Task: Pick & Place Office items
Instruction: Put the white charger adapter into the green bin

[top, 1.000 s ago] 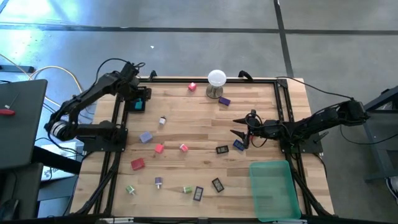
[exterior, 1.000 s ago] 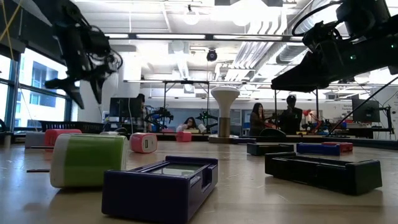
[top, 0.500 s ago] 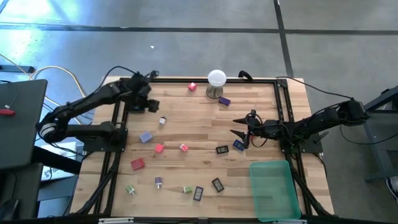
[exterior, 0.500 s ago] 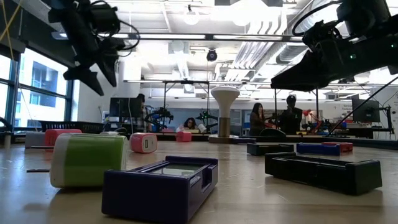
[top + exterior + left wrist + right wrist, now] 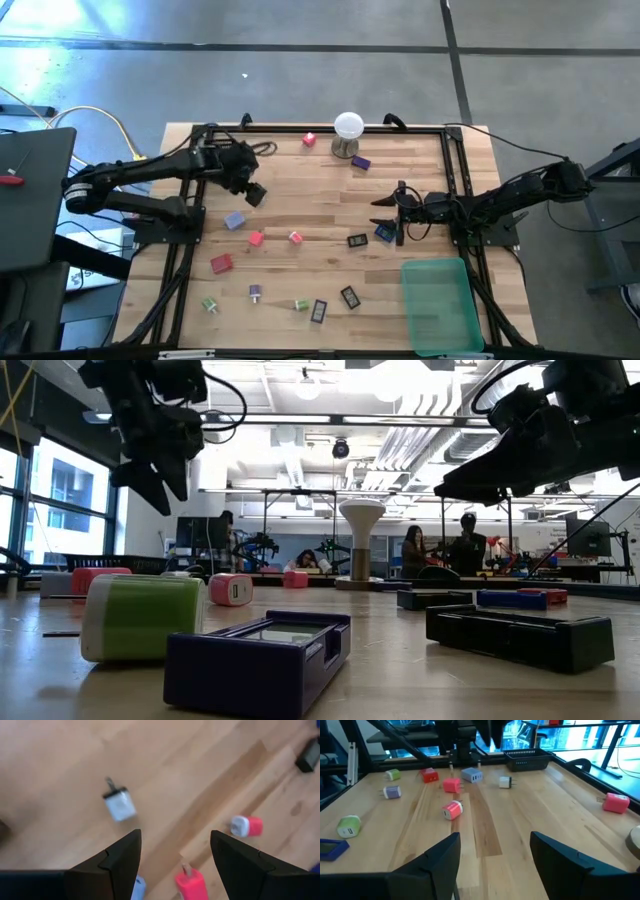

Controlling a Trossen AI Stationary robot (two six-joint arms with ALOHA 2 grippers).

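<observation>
Hovering above the wooden table point(image 5: 330, 200), the left gripper point(image 5: 252, 192) has its fingers parted with nothing between them; in its wrist view, a small white plug-like piece point(image 5: 119, 805) lies on the boards just beyond the fingertips, with two pink pieces point(image 5: 247, 826) farther off. The right gripper point(image 5: 396, 213) is likewise partly open and empty, held over the table's right half with a blue piece point(image 5: 384, 233) just beside it and a black piece point(image 5: 357, 240) near. The remaining office items are scattered across the boards: a red block point(image 5: 221, 263), green pieces point(image 5: 209, 304) and dark clips point(image 5: 349, 297) toward the front edge. The green tray point(image 5: 440, 305) sits at the front right corner.
</observation>
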